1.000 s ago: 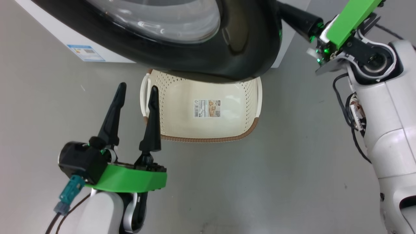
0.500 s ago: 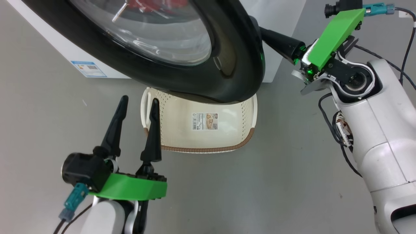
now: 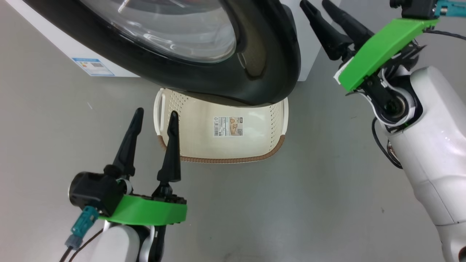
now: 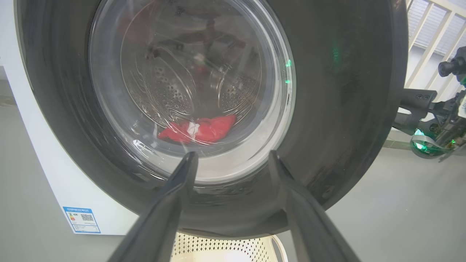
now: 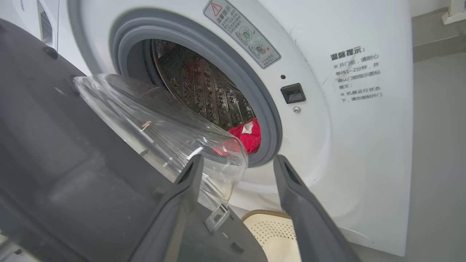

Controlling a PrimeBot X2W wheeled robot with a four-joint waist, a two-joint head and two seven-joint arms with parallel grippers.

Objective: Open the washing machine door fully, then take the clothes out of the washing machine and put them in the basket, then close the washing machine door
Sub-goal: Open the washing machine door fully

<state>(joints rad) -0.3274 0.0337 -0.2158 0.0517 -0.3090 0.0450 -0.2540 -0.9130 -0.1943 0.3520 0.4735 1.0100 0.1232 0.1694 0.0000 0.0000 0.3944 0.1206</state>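
The washing machine door [image 3: 204,78], black-framed with a bulging glass centre, stands partly open and overhangs the far half of the basket [image 3: 218,159] on the floor. My right gripper [image 3: 315,3] is open, just right of the door's free edge and clear of it. In the right wrist view its fingers [image 5: 291,196] frame the gap between the door [image 5: 54,163] and the washing machine [image 5: 346,127], where red clothes [image 5: 247,136] lie in the drum. My left gripper [image 3: 156,113] is open and empty beside the basket's left handle. Its wrist view shows the clothes [image 4: 198,129] through the glass.
A blue label [image 3: 91,66] marks the machine's lower front corner. Bare grey floor surrounds the basket on the near side and on both flanks. The door latch [image 5: 216,218] sticks out above the basket's rim [image 5: 269,214]. A pale railing [image 4: 433,47] stands at the far right.
My right gripper has opened, let go of the door's edge and drawn back to the right. The door holds about the same angle. The left arm has not moved.
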